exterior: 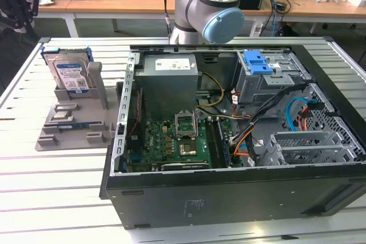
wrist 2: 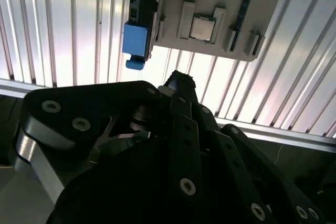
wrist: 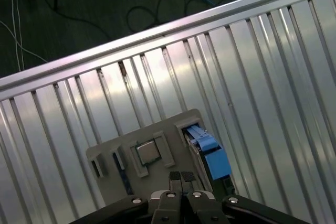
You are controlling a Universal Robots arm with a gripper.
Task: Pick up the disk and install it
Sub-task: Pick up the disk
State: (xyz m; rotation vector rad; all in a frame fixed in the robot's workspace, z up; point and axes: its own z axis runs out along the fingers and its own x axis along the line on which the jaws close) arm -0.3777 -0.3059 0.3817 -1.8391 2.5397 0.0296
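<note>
While the disk [exterior: 70, 75] stands upright in its grey holder [exterior: 74, 128], open table [exterior: 57, 187] beside it; pincer [wrist: 181, 177] closed, empty, above

A robotics lab: opened computer case [exterior: 229, 198] on a slatted metal table [exterior: 57, 187], cable-strewn desks [exterior: 131, 1] behind.

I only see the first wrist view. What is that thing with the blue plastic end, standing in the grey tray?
Observer: In the exterior view it is a rectangular silver metal hard drive with a white-and-blue label, upright in the grey plastic holder.
Operator: Anything else on that table?
Observer: Yes, an open black computer case lies at the exterior view's right of the holder, a green circuit board inside.
</note>
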